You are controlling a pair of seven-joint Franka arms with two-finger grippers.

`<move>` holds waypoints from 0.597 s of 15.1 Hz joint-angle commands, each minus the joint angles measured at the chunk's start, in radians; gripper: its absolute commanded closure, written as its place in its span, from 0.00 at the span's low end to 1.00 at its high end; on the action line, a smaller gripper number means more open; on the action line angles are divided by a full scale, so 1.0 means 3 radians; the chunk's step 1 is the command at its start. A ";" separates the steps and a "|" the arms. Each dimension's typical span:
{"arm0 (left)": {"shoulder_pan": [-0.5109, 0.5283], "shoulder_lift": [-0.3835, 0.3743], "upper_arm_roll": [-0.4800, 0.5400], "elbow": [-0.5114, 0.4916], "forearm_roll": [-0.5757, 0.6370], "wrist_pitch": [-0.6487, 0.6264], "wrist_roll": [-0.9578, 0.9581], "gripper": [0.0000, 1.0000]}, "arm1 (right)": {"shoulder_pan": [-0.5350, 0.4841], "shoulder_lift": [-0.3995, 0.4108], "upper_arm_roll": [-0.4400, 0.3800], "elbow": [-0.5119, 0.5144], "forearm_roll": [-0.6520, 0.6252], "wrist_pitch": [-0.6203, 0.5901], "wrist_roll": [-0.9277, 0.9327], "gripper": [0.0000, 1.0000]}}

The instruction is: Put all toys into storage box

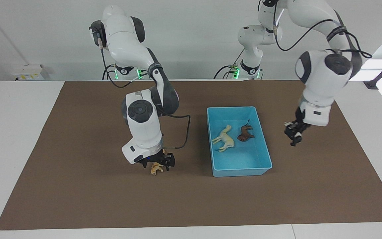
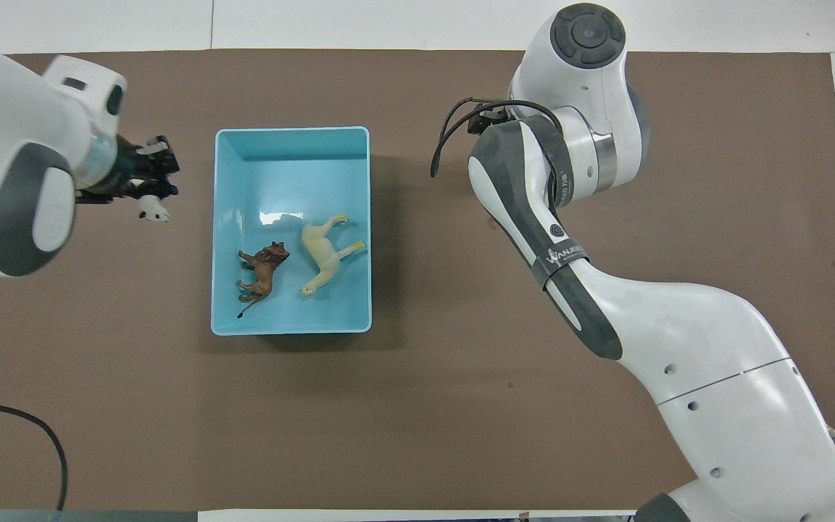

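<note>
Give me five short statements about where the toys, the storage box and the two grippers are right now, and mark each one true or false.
1. The cream horse and brown lion lie inside the storage box. True.
2. The panda is in the box. False: the left gripper holds the panda in the air beside the box.
3. The right gripper is low over the tiger, on the mat. True.
4. The box holds three toys. False: two.
5. The right gripper's jaws are clamped shut. False: they are open.
</note>
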 commanded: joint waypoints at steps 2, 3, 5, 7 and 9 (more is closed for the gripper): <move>-0.0448 -0.0332 0.0068 -0.0951 -0.0066 0.0584 -0.0541 1.00 | 0.0031 -0.0153 -0.0001 -0.0543 0.0094 0.0364 0.0038 0.00; -0.0520 -0.0414 0.0073 -0.1222 -0.0092 0.0941 -0.0638 0.95 | 0.0031 -0.0214 -0.0001 -0.0743 0.0094 0.0528 0.0038 0.00; -0.0567 -0.0451 0.0073 -0.1358 -0.0092 0.1119 -0.0685 0.00 | 0.0041 -0.0302 -0.0001 -0.0979 0.0094 0.0662 0.0038 0.00; -0.0567 -0.0441 0.0073 -0.1124 -0.0092 0.0819 -0.0675 0.00 | 0.0041 -0.0327 -0.0001 -0.1041 0.0094 0.0663 0.0038 0.00; -0.0537 -0.0466 0.0079 -0.0868 -0.0092 0.0415 -0.0619 0.00 | 0.0077 -0.0353 -0.0001 -0.1087 0.0094 0.0647 0.0063 0.00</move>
